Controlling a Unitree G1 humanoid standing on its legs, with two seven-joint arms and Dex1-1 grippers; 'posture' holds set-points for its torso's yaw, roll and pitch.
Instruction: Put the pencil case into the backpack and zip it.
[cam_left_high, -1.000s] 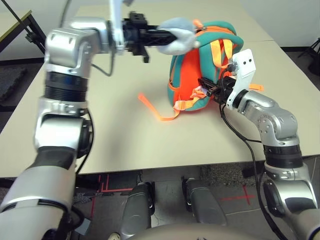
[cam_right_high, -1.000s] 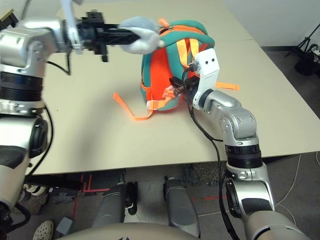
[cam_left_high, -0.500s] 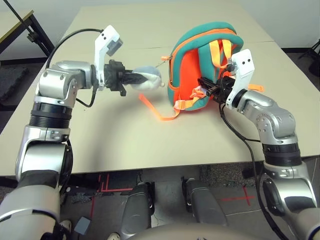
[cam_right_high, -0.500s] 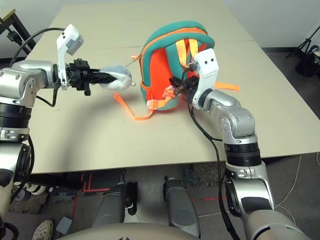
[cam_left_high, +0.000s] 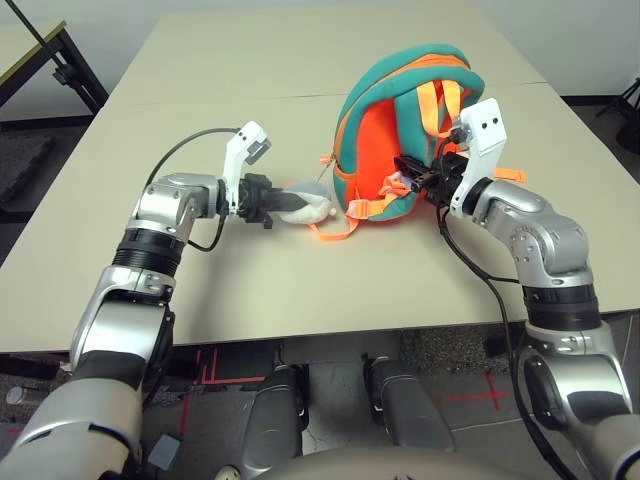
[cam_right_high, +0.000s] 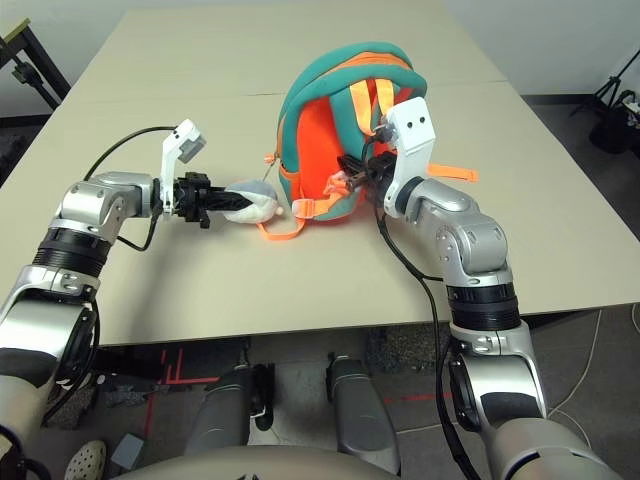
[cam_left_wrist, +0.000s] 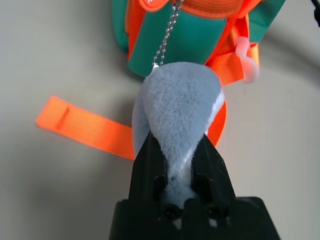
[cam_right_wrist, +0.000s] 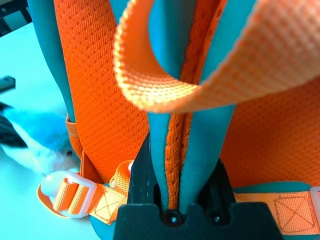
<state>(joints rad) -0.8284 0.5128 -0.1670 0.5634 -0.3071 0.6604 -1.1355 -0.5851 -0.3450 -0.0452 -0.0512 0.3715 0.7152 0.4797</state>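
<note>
The left gripper (cam_left_wrist: 181, 165) pinches the fuzzy grey-white plush (cam_left_wrist: 181, 107), tied by a beaded metal chain (cam_left_wrist: 165, 40) to the backpack (cam_left_high: 375, 140), while the right gripper (cam_right_wrist: 179, 175) clamps its teal padded strap (cam_right_wrist: 192, 155). The pencil case is probably inside already, and the zip looks nearly finished.

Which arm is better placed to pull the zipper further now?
The left, I think: its pincer grips the plush charm, chained to the backpack. The right pincer clamps the teal-edged strap, probably steadying it.
</note>
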